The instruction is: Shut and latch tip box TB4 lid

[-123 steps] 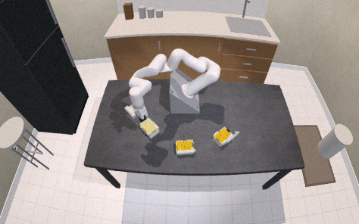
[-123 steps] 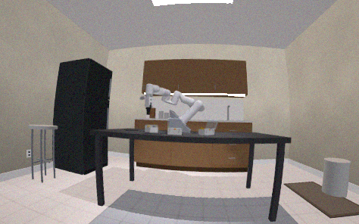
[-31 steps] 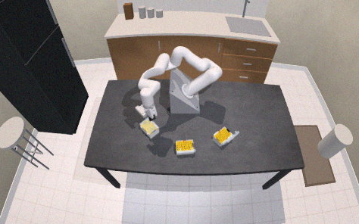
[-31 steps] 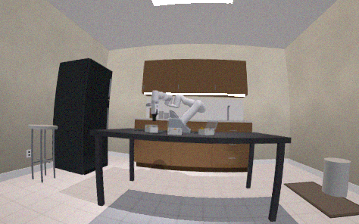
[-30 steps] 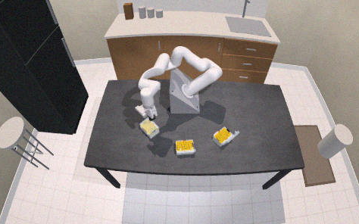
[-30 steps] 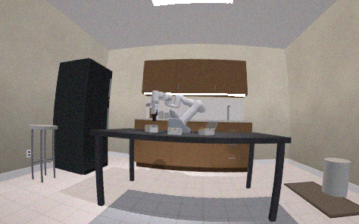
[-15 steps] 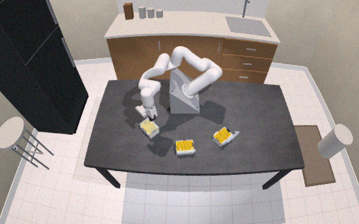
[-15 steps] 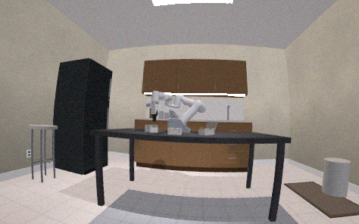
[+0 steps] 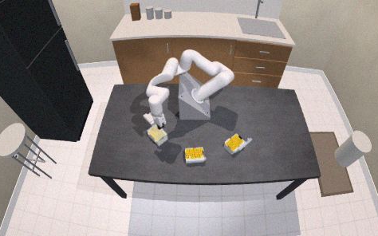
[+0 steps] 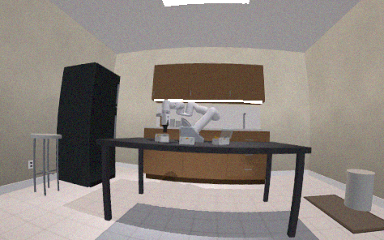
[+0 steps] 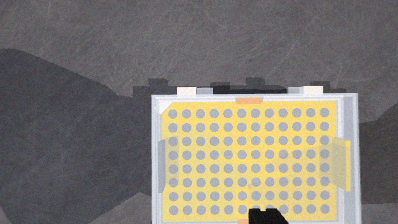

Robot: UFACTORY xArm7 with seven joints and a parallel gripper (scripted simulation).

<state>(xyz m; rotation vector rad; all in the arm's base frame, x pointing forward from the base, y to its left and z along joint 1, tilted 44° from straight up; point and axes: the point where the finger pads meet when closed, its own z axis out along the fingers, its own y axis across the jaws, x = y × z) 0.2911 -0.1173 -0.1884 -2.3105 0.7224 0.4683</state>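
Observation:
Three white tip boxes with yellow racks stand on the dark table. The left box (image 9: pixel 157 135) looks paler than the others, with a clear lid lying down over its rack. In the wrist view this box (image 11: pixel 255 160) fills the lower right, and the lid covers the rack of grey tips. I cannot read any label. My gripper (image 9: pixel 159 127) is shut and empty, pointing straight down. Its dark fingertips (image 11: pixel 265 216) are at the box's near edge by an orange tab; I cannot tell if they touch it. The middle box (image 9: pixel 194 154) and right box (image 9: pixel 236 143) show bright yellow racks with their lids open.
The arm's grey base pedestal (image 9: pixel 193 100) stands on the table behind the boxes. A black fridge (image 9: pixel 27 68), a stool (image 9: pixel 13 141), a kitchen counter (image 9: pixel 202 44) and a white bin (image 9: pixel 352 148) stand around the table.

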